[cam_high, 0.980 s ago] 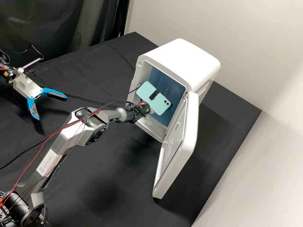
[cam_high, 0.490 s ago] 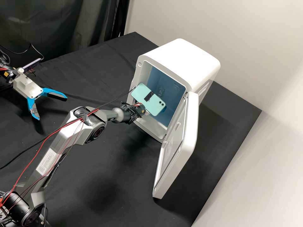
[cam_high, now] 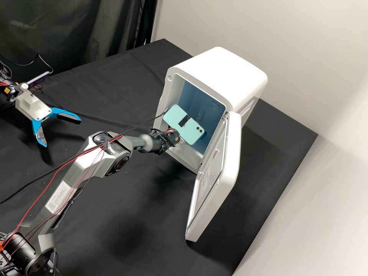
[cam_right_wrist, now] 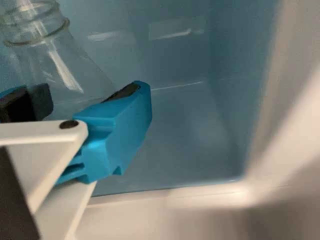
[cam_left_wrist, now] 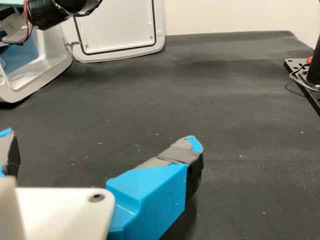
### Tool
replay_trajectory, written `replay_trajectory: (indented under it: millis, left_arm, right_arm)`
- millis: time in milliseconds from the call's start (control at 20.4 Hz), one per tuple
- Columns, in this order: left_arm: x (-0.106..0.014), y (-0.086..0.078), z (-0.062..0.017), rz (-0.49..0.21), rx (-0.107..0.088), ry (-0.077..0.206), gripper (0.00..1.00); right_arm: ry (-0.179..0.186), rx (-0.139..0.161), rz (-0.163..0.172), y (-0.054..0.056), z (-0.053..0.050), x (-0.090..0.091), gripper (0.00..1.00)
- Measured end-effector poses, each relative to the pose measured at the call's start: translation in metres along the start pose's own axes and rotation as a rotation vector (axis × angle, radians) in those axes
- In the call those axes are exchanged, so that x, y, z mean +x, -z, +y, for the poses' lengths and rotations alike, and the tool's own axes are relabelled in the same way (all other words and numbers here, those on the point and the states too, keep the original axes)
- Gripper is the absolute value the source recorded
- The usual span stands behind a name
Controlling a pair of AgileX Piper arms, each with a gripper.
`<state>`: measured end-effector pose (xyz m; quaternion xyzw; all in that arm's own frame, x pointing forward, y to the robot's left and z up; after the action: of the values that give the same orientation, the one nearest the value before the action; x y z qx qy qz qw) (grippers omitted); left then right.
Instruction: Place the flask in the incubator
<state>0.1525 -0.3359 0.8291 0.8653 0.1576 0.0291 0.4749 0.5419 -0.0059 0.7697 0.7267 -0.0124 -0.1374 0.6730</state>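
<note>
The white incubator [cam_high: 230,73] stands at the back right of the bench, its door [cam_high: 214,180] swung wide open and its blue inside showing. My right arm [cam_high: 111,153] stretches into the opening, a mint-green phone [cam_high: 184,125] mounted on its wrist. Inside the chamber, my right gripper [cam_right_wrist: 82,97] is shut on the clear glass flask [cam_right_wrist: 60,65], one blue finger [cam_right_wrist: 122,117] on each side of its cone. My left gripper [cam_high: 61,129] hangs open over the bench at the far left, with nothing between its fingers [cam_left_wrist: 192,150].
The black cloth bench [cam_high: 145,214] lies bare between the arms and in front of the incubator. A dark curtain [cam_high: 69,23] hangs behind. The open door juts toward the bench's front right edge. Cables [cam_high: 38,180] run along the right arm.
The right wrist drew back a little from the chamber, then sank lower at the opening. The left arm has barely moved.
</note>
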Motion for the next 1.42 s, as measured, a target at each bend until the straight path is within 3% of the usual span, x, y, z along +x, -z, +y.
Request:
replay_trajectory:
  millis: [196, 735, 1078, 1421]
  left_arm:
    - [0.001, -0.001, -0.0001, -0.008, 0.002, 0.001, 1.00]
    - [0.000, -0.001, 0.0003, -0.002, 0.001, -0.002, 1.00]
    - [0.000, -0.001, 0.0003, -0.002, 0.001, -0.002, 1.00]
    - [0.000, -0.001, 0.0003, -0.002, 0.001, -0.002, 1.00]
  right_arm:
    - [-0.024, 0.006, -0.008, -0.010, 0.007, 0.002, 0.00]
    - [-0.027, 0.005, -0.007, -0.010, 0.009, 0.002, 0.00]
    - [-0.028, -0.007, 0.029, -0.010, -0.013, 0.007, 0.00]
    - [-0.041, -0.038, 0.041, -0.013, -0.017, 0.009, 0.00]
